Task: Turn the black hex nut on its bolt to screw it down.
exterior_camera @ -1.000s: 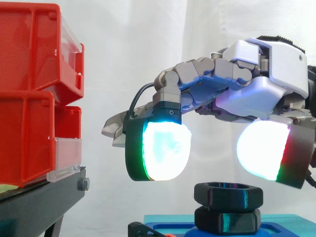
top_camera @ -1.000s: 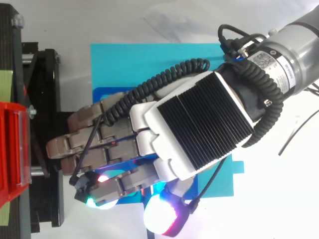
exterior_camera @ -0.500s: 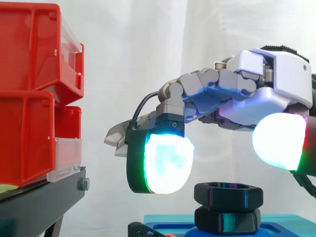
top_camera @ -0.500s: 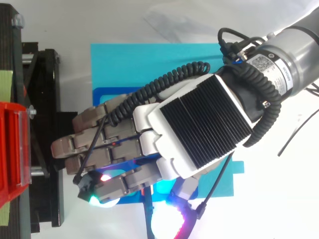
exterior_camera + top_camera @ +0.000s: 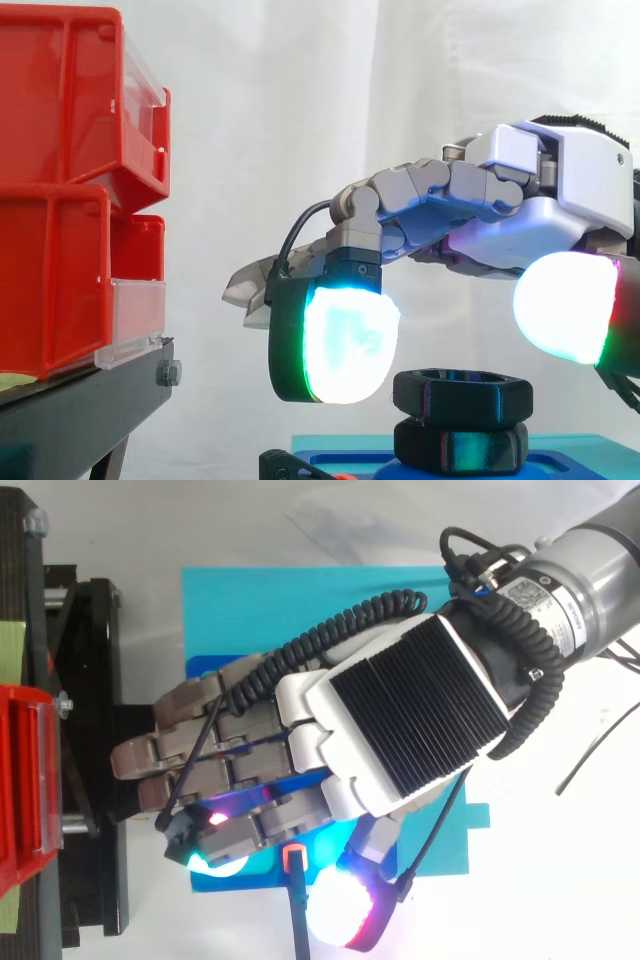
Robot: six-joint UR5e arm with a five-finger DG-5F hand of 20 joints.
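Note:
The black hex nut sits on its bolt above a second black hex piece, which stands on a blue base. My hand hovers just above the nut, palm down. One glowing fingertip hangs at the nut's left, close to its top edge. The thumb's pad is up and to the right, clear of the nut. The fingers are loosely bent, spread apart and hold nothing. From above, the hand covers the nut.
Red bins stacked on a black stand fill the left side, a short gap from the outstretched fingers. A thin black piece with an orange tip lies at the blue base's near edge. A white curtain hangs behind.
The thumb is still up and to the right of the nut. The finger pad has drifted right and slightly down toward the nut's left edge. The nut has not moved.

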